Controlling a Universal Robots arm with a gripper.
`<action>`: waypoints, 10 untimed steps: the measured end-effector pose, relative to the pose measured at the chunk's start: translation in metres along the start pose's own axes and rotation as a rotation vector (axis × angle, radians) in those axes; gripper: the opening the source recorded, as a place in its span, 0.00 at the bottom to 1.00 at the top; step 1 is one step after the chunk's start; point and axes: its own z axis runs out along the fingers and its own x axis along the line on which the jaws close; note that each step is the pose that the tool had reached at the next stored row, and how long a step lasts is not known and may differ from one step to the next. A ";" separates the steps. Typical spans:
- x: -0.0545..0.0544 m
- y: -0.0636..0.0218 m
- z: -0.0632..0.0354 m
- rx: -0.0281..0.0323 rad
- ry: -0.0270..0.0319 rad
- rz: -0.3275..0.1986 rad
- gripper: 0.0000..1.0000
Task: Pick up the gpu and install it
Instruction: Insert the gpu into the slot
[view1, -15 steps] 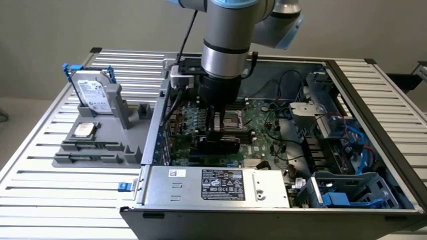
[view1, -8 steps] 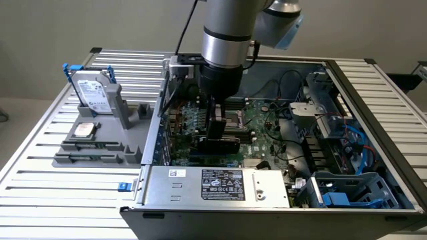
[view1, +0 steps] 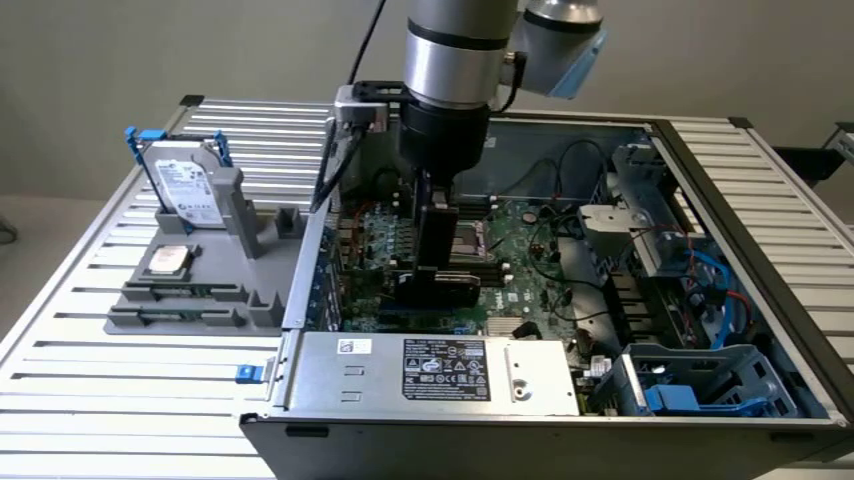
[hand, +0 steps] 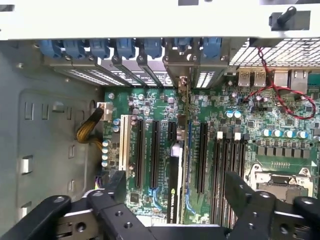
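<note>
The gpu (hand: 179, 125) stands on edge in a slot of the green motherboard (hand: 150, 105), its silver bracket end (hand: 183, 85) against the case's rear slots. A black shroud with a green logo (hand: 172, 200) shows on one face. My gripper (hand: 177, 182) is open, straddling the card with a black finger (hand: 118, 182) on one side and another finger (hand: 236, 186) on the other, a gap showing on each side. In the exterior view the gripper (view1: 434, 262) reaches down inside the open computer case (view1: 534, 425), just above the black gpu (view1: 437, 290).
A silver hard drive with a blue handle (view1: 187, 185) stands on a grey holder (view1: 200, 295) at the exterior view's left. The silver power supply (view1: 434, 370) and a blue drive cage (view1: 707, 385) line the case front. Red cables (hand: 290, 100) and the CPU socket (hand: 280, 175) lie beside the slots.
</note>
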 end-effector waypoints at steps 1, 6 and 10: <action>0.001 0.0003 -0.0037 0.0000 -0.0001 0.000 0.94; 0.003 0.0022 -0.0229 -0.0004 -0.0001 0.000 0.98; 0.004 0.0029 -0.0306 -0.0004 -0.0001 0.000 0.90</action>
